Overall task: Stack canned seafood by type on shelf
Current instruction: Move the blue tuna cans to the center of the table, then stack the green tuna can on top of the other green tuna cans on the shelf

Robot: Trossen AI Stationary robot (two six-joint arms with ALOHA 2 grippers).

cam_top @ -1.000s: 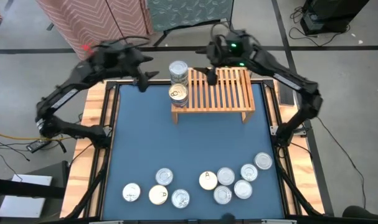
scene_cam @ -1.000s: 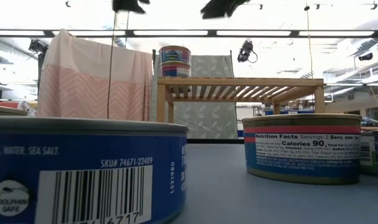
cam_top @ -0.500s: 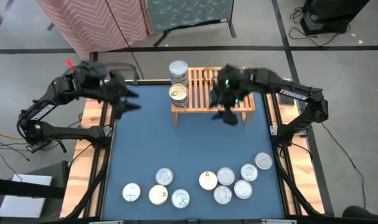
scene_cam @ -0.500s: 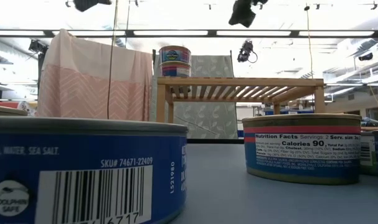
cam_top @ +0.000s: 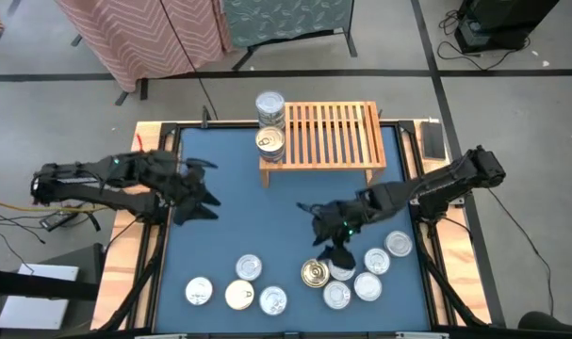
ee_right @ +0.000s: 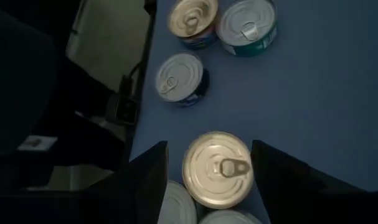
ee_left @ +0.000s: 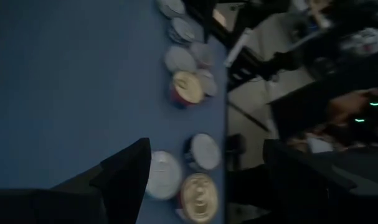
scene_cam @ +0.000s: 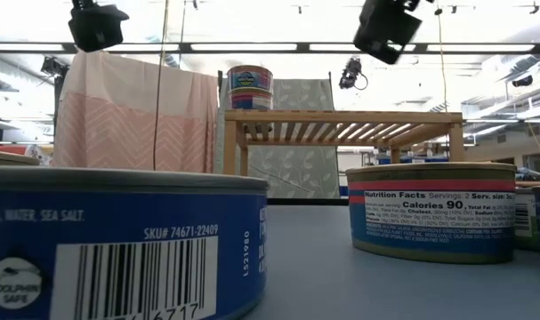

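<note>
Several flat round tins (cam_top: pixel 367 285) stand along the table's near edge, in one group at the near left and one at the near right. More tins (cam_top: pixel 269 108) are stacked on the left end of the light-wood slatted shelf (cam_top: pixel 333 137) at the far edge. My right gripper (cam_top: pixel 329 237) hangs open, high above the near-right group. In the right wrist view its fingers (ee_right: pixel 145 180) stand on either side of a cream-topped tin (ee_right: pixel 217 168) far below. My left gripper (cam_top: pixel 199 188) is open over the table's left middle, holding nothing.
The blue mat (cam_top: pixel 248 217) between the shelf and the tins is bare. Black rails (cam_top: pixel 163 235) frame the table. In the low view both grippers (scene_cam: pixel 96 22) (scene_cam: pixel 385 27) hang well above the tins (scene_cam: pixel 430 209) and the shelf (scene_cam: pixel 341 124). A patterned cloth screen (scene_cam: pixel 132 111) stands behind the table.
Both arms have swung from the far edge toward the near edge and come lower. My right gripper has gone from over the shelf to over the near-right tins. My left gripper has gone from the far-left corner to the table's left middle. No tin has moved.
</note>
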